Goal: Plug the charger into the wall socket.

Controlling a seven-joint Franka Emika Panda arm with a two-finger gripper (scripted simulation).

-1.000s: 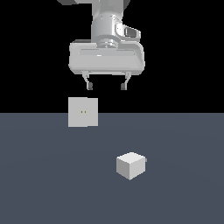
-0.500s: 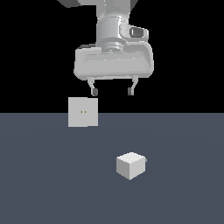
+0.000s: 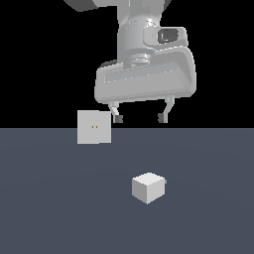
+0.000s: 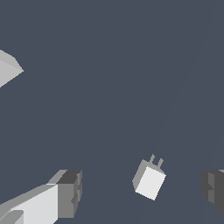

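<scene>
The charger [image 3: 148,187] is a small white cube lying on the dark grey floor, right of centre in the exterior view. In the wrist view the charger [image 4: 149,180] shows two short prongs sticking out of one face. The wall socket [image 3: 94,127] is a flat upright white panel with two tiny yellowish holes, standing to the exterior view's left of the charger. My gripper [image 3: 139,118] hangs open high above the charger, with nothing between its fingers [image 4: 68,193]. A corner of the wall socket [image 4: 8,69] shows at the edge of the wrist view.
The dark grey floor [image 3: 54,208] spreads around both objects, under a black background. Nothing else stands on it.
The gripper has moved toward the exterior view's right and looms larger, now standing above the charger instead of beside the socket. Charger and socket have not moved.
</scene>
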